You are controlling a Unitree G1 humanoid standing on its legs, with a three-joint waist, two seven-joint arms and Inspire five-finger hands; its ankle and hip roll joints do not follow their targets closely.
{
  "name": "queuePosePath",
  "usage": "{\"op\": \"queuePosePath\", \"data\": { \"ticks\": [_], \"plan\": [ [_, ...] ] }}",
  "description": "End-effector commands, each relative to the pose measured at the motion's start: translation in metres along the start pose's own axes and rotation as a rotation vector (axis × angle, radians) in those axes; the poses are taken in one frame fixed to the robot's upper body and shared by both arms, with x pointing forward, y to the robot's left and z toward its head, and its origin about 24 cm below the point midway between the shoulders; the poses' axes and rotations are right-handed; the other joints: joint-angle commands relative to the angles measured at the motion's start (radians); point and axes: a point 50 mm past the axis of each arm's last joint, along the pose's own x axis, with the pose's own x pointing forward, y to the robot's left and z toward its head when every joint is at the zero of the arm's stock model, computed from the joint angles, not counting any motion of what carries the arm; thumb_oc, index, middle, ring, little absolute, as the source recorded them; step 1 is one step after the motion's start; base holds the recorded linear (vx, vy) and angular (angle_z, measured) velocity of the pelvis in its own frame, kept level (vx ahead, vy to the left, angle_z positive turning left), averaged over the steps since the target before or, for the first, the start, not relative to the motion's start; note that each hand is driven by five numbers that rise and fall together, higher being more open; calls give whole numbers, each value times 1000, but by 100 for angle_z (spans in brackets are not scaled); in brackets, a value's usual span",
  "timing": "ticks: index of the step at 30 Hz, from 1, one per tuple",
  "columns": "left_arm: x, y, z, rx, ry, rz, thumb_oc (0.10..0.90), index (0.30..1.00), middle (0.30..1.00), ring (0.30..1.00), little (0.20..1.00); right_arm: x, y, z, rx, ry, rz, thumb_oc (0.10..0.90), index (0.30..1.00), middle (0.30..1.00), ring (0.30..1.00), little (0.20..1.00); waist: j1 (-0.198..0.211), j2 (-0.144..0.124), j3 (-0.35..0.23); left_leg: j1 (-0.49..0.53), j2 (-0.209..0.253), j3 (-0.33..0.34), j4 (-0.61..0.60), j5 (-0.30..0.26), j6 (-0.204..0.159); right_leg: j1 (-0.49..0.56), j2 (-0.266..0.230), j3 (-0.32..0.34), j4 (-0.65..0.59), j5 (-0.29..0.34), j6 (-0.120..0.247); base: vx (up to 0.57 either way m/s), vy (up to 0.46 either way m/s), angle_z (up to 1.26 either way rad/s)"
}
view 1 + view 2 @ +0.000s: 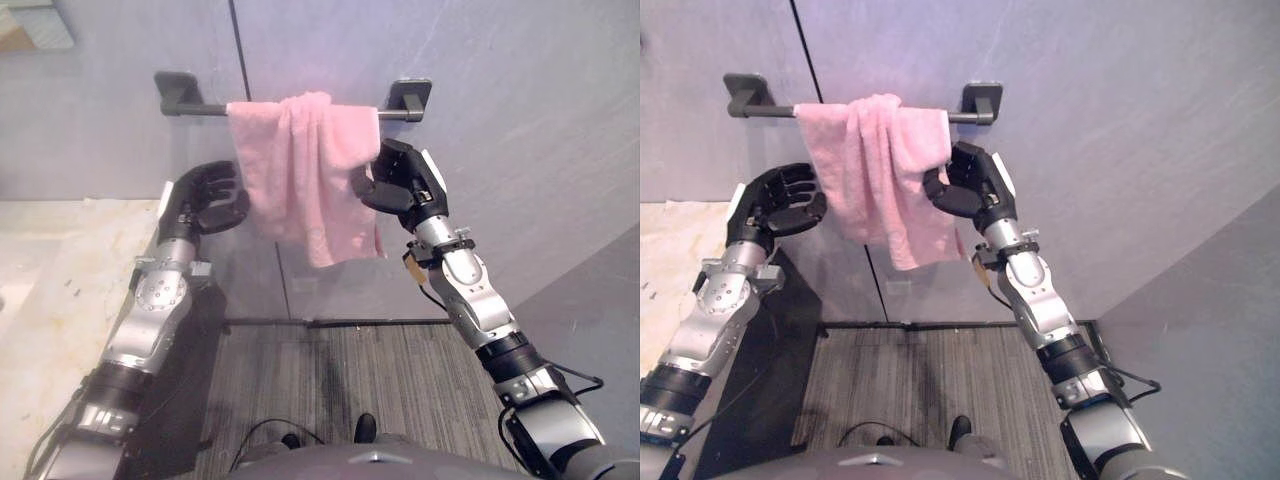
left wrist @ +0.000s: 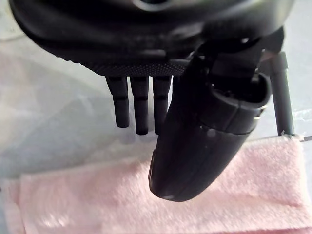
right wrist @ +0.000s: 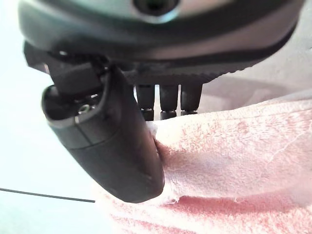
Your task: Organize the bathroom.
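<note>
Wall (image 1: 520, 120): pale grey panels with a dark vertical seam behind the rail; bare to the right of the bracket.
Floor (image 1: 400, 390): dark striped carpet below, pale stone countertop to the left.
Towel rail (image 1: 200, 110): dark bar on two brackets, left stretch uncovered.
Pink towel (image 1: 300, 170): fluffy terry, draped bunched over the rail's middle, lower edge hanging uneven.
Right hand (image 1: 400, 180): thumb and fingers pinching the towel's right edge.
Left hand (image 1: 210, 195): fingers curled, holding nothing, just beside the towel's left edge.
</note>
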Motion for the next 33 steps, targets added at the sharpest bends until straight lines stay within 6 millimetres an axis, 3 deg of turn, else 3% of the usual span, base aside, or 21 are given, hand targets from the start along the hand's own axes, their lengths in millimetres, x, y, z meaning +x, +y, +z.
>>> {"op": "queuePosePath", "data": {
  "ticks": [1, 12, 17, 21, 25, 33],
  "plan": [
    [32, -9, 59, -49, -248, -141, 400, 300, 300, 300, 300, -9, 18, -1, -4, -50, 130, 400, 300, 300, 300, 300, -38, 49, -82, -21, 5, 81, -2, -17, -10, 2, 8, 6, 59, -176, 119, 6, 27, -10],
    [37, 4, 58, -80, -219, -174, 400, 300, 300, 300, 300, -17, 19, -10, 1, -11, 140, 400, 300, 300, 300, 300, -51, 61, -88, -16, 3, 93, -11, -16, -7, 2, 4, 8, 57, -174, 123, 6, 22, -4],
    [33, 25, 60, -17, -260, 29, 400, 300, 300, 300, 300, -23, 16, -15, 20, 5, 88, 400, 300, 300, 300, 300, -45, 59, -86, -18, -1, 90, -11, -20, -7, 5, 0, 3, 55, -179, 123, -6, 23, 0],
    [14, 37, 49, -98, -291, 300, 400, 300, 300, 300, 300, -35, 10, -23, 77, 14, -65, 400, 300, 300, 300, 300, -34, 48, -78, -19, -4, 82, -11, -22, -4, 7, -2, -1, 57, -181, 120, 0, 0, 0],
    [-6, 33, 37, -178, -321, 473, 400, 300, 300, 300, 300, -47, 3, -28, 138, 18, -246, 400, 300, 300, 300, 300, -31, 41, -71, -16, -6, 78, -13, -22, -1, 10, -4, -1, 58, -182, 119, -3, 10, 5],
    [-19, 15, 22, -242, -272, 527, 400, 300, 300, 300, 300, -62, -1, -41, 271, 61, -506, 400, 300, 300, 300, 300, -38, 44, -63, -11, -9, 81, -19, -21, 3, 11, -1, 3, 60, -181, 115, -1, 11, 2]
  ]
}}
